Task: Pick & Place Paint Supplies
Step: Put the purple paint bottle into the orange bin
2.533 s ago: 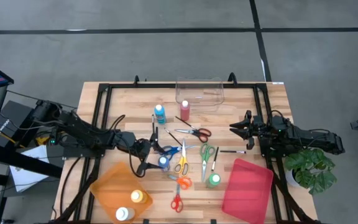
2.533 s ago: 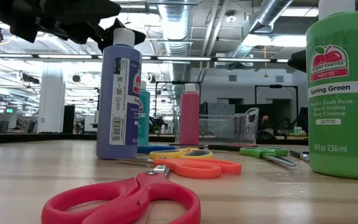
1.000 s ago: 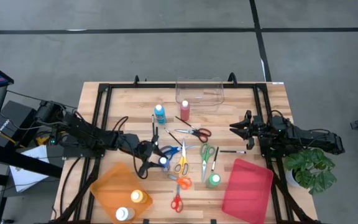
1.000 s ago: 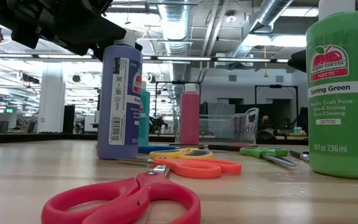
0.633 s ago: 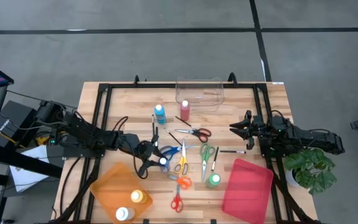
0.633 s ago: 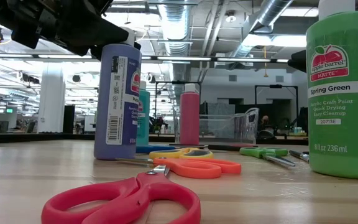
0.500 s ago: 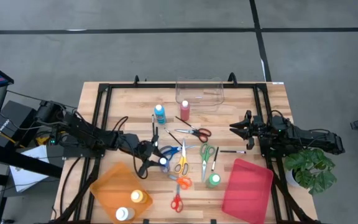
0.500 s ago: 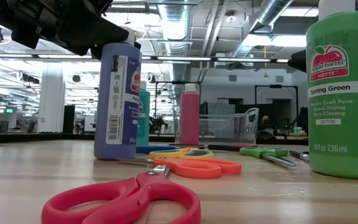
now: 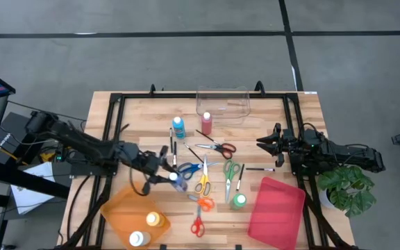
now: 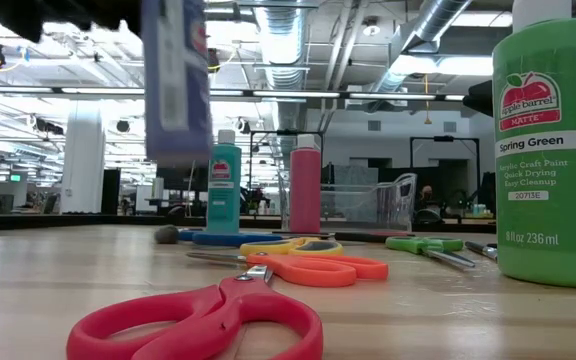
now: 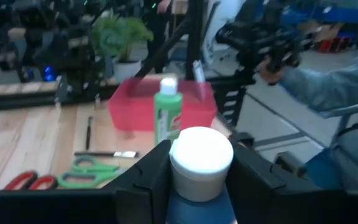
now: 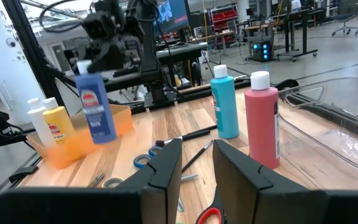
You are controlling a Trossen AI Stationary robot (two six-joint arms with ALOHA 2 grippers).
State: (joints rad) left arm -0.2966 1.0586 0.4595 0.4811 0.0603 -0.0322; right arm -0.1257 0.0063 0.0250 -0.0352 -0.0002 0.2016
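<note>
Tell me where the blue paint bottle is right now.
The blue paint bottle is off the table in the left pincer, left of the scissors pile, just above the orange tray in the high view.

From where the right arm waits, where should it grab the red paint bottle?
Mid-body on the red paint bottle, below the cap, jaws level from the right arm's side. It stands upright, straight-sided, and the teal bottle stands on its far side.

dark jointed arms (image 9: 82, 146), black cables
</note>
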